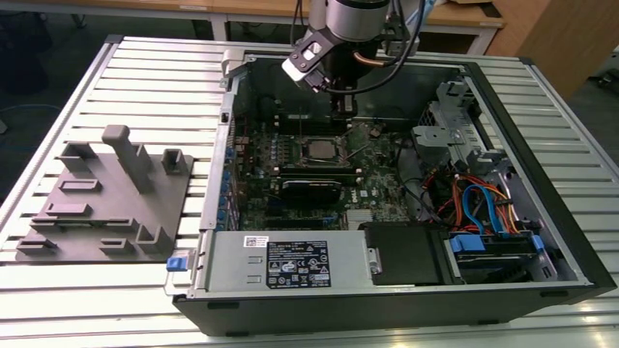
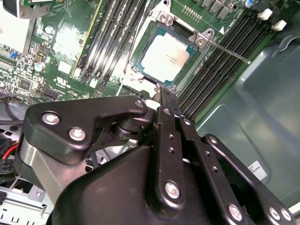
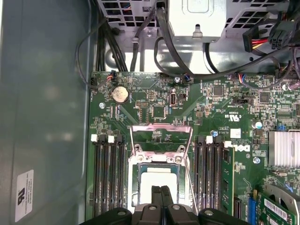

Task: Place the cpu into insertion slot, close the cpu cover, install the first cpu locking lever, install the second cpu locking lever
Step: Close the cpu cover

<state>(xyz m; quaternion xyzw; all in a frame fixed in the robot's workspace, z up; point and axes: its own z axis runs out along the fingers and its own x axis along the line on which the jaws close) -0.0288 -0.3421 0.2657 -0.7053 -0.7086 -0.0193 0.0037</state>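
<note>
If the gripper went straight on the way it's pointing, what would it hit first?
Probably the cpu sitting in the insertion slot; the gripper points at its edge. Depth is unclear, so possibly the slot's rim instead.

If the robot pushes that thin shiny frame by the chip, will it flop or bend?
The cpu cover looks like thin metal, so it is probably stiff and light. It seems to stand raised beside the insertion slot, as if hinged, so a push would likely swing it, not bend it. Its shiny surface may be slippery.

The cpu [image 3: 157, 179] lies in the insertion slot [image 3: 137, 183], memory slots [image 3: 108, 173] on either side.
</note>
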